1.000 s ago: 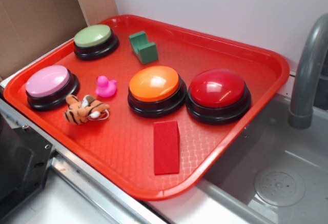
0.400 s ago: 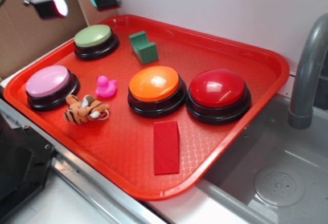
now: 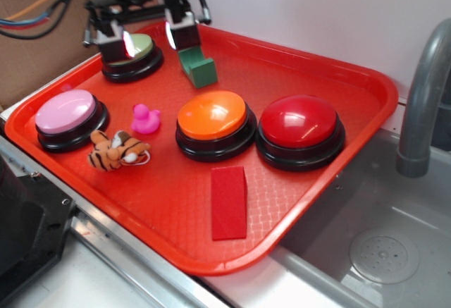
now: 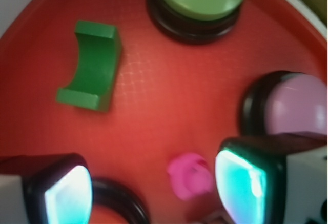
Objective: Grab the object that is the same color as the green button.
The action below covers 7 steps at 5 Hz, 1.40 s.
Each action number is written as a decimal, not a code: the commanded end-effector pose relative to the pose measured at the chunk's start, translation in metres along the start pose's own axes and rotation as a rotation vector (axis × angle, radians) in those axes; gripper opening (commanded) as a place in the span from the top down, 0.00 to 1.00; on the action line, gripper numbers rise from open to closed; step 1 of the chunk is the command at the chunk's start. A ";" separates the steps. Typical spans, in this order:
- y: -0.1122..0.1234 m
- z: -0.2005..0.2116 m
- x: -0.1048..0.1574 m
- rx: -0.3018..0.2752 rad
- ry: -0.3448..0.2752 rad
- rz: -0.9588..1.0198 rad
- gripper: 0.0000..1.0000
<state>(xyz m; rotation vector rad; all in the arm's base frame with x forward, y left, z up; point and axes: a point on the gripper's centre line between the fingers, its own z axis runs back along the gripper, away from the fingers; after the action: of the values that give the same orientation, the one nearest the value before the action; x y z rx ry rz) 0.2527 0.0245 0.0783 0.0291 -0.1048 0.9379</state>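
Red tray (image 3: 338,167) beside a sink, white wall behind. Gripper (image 3: 149,38) hangs over the tray's back-left corner, jaws wide apart, nothing between them. Green button (image 3: 130,53) sits under its left pad; the block (image 3: 197,65) is just right of the button, at the right pad's edge, apart from both.

Wrist view: block (image 4: 92,65) is up and left of centre, well outside the line between the pads (image 4: 66,193); duck (image 4: 192,175) sits nearer that line.

Judgement: approach phase, not aligned yet. To do it well:
- shift toward the block until it centres between the pads
- rotate so pads close on the flat long sides, not across the notch
- descend clear of the button's base
- avoid the red wedge (image 3: 229,201): wrong colour
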 end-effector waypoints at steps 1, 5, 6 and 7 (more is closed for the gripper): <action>-0.017 -0.013 0.039 -0.202 -0.043 -0.029 0.00; -0.033 -0.052 0.037 -0.126 0.018 -0.007 0.00; -0.038 -0.061 0.038 -0.101 0.013 0.026 0.70; -0.027 -0.058 0.030 -0.133 -0.014 -0.022 1.00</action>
<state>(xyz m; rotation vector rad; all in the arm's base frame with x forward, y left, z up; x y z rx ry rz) 0.2993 0.0303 0.0188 -0.0783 -0.1561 0.9002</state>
